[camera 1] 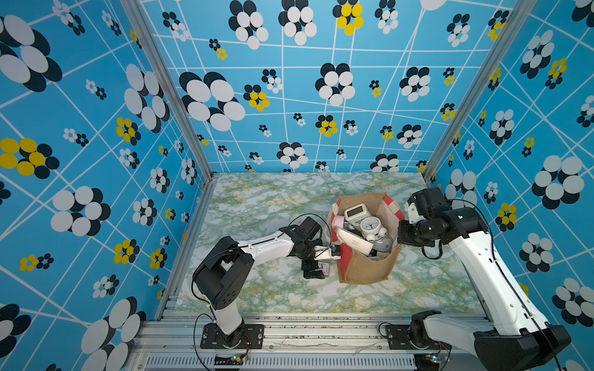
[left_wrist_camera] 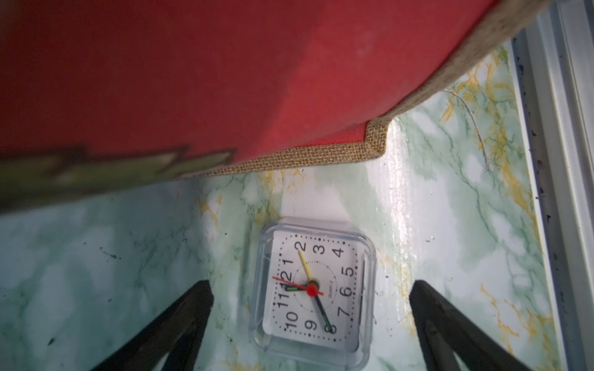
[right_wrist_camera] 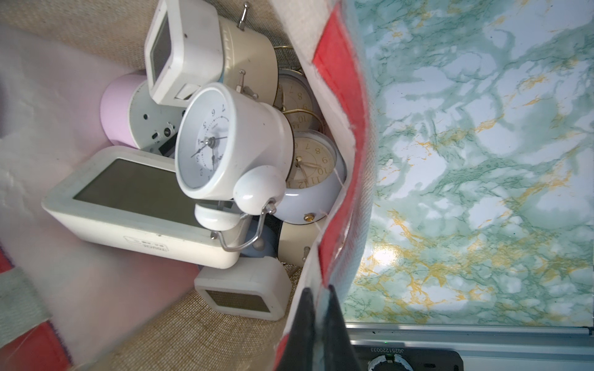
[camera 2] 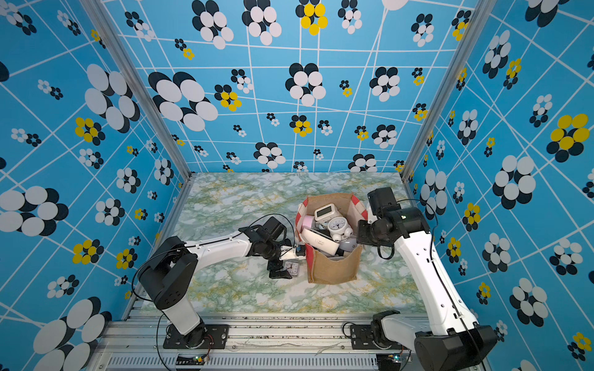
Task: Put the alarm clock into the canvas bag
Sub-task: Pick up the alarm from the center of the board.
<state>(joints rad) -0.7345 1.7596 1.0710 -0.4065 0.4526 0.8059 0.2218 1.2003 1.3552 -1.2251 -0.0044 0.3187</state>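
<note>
tabletop (camera 1: 257, 208): green-white marble pattern with yellow veins; carries the bag and one loose clock.
canvas bag (camera 1: 363, 269): tan burlap tote with red side panels, upright, mouth open. Stands right of the tabletop's middle, well apart from the back edge and the right edge.
bag contents: pile of clocks reaching close to the rim. Wide white digital clock (right_wrist_camera: 135, 205) leans toward the bag's left panel. White twin-bell clock (right_wrist_camera: 225, 144) lies on top, dial up. Pink round clock (right_wrist_camera: 122, 109) shows its back. Small white digital clock (right_wrist_camera: 180, 48) sits toward the bag's back wall. More round dials lie underneath, partly hidden.
right hand (right_wrist_camera: 319, 289): clenched on the rim of the bag's right red panel, fabric pinched between the two black fingers.
left hand (left_wrist_camera: 311, 286): released, fingers spread wide, pointing down at the tabletop. One finger (left_wrist_camera: 180, 321) stands on each side of the loose clock, neither touching it.
alarm clock (camera 2: 292, 268): small square clear-cased clock with a white dial and red second hand. Lies face up on the tabletop outside the bag, just beside the left red panel, nearer the front edge than the back edge.
</note>
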